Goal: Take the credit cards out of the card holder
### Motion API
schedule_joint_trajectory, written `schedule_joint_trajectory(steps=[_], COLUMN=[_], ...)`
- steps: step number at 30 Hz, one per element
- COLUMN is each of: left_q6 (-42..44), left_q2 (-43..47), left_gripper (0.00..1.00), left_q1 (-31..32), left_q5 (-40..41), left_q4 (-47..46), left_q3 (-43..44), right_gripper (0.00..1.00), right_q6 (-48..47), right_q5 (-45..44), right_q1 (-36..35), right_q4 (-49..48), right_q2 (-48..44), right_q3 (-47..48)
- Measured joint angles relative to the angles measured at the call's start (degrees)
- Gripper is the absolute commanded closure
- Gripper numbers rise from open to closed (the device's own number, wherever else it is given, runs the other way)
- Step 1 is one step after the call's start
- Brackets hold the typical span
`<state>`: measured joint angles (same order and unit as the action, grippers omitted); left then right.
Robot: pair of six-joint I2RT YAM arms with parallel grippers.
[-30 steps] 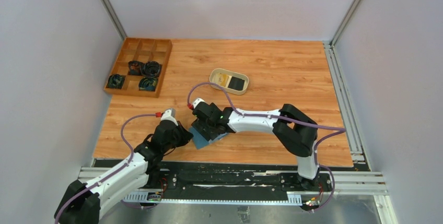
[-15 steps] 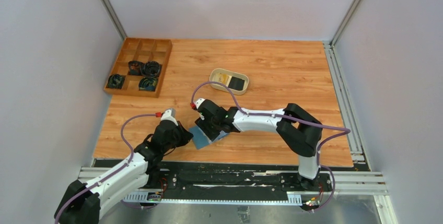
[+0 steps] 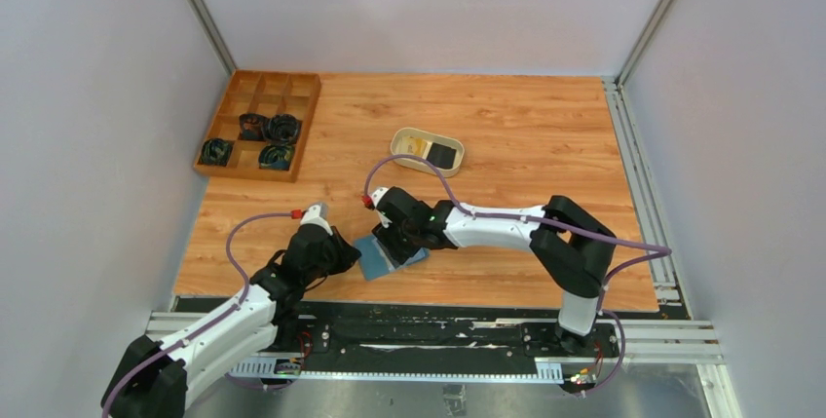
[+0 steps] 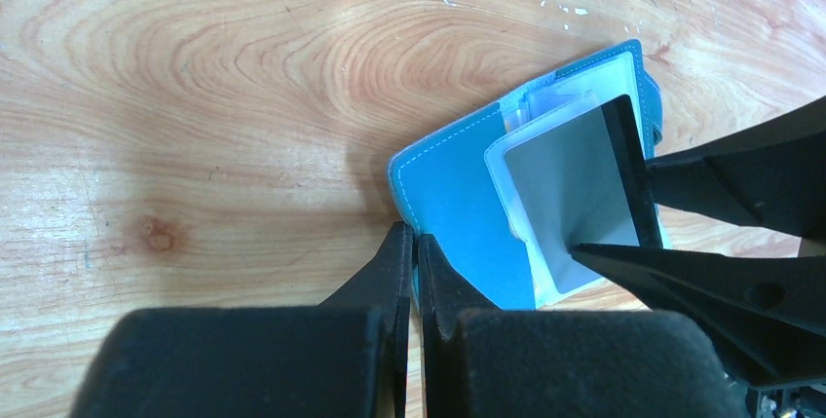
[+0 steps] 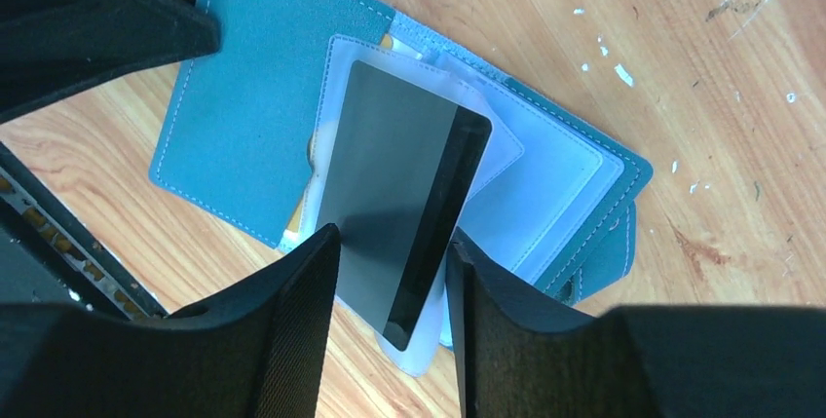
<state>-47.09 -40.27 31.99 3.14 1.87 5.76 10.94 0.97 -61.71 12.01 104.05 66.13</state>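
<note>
1. The right gripper (image 5: 393, 240) has its two fingers partway apart, with the near end of one credit card (image 5: 404, 165) between them. One finger sits at the striped long edge, the other's tip over the grey face. From where I stand that reads as no grip on the card yet.
2. The card is dark grey with a black stripe down one long edge, and it lies straight ahead of those fingers. In the right wrist view its long axis runs from about 7 o'clock, at the fingers, to 1 o'clock at the far end. I'd judge that a draw back toward 7 o'clock would follow that axis.
3. A clear sleeve lies under the card. I cannot tell whether the card is tucked into it or only resting on top.
4. The card holder (image 5: 253, 96) lies open flat on the table (image 3: 526, 116). Its teal flap is at 10 o'clock from the card and its paler inner panel at 3 o'clock. A sliver of tan shows beneath the sleeve, possibly another card.
5. The left gripper (image 4: 414, 240) is closed, fingers pressed together, with its tips at the teal flap's near edge. In the overhead view it is at the holder's 9 o'clock. I'd guess it is there to steady the holder.
6. The right arm is the one on the card.
7. The oval dish (image 3: 394, 148) sits at about 1 o'clock from the holder, well apart from it.
</note>
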Motion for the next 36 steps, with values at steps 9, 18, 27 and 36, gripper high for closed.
schedule_joint_trajectory(steps=[9,18,27,36], left_q6=[0.02,0.04,0.04,0.11], left_q2=[0.66,1.18,1.18,1.11], left_gripper=[1.0,1.0,1.0,1.0], left_q1=[0.0,0.0,0.0,0.0], left_q5=[-0.15,-0.07,-0.07,-0.07], left_q4=[0.66,1.31,1.31,1.31], left_q3=[-0.02,-0.02,-0.04,-0.04], right_gripper=[0.58,0.49,0.44,0.38], right_q6=[0.39,1.4,1.64,2.12], right_q5=[6.45,10.4,7.89,1.73], right_q1=[0.44,0.76,1.05,1.16], right_q4=[-2.03,-3.43,-3.37,-3.41], right_q2=[-2.29,-2.32,-2.54,-5.9], right_q3=[-2.97,-3.15,-3.17,-4.07])
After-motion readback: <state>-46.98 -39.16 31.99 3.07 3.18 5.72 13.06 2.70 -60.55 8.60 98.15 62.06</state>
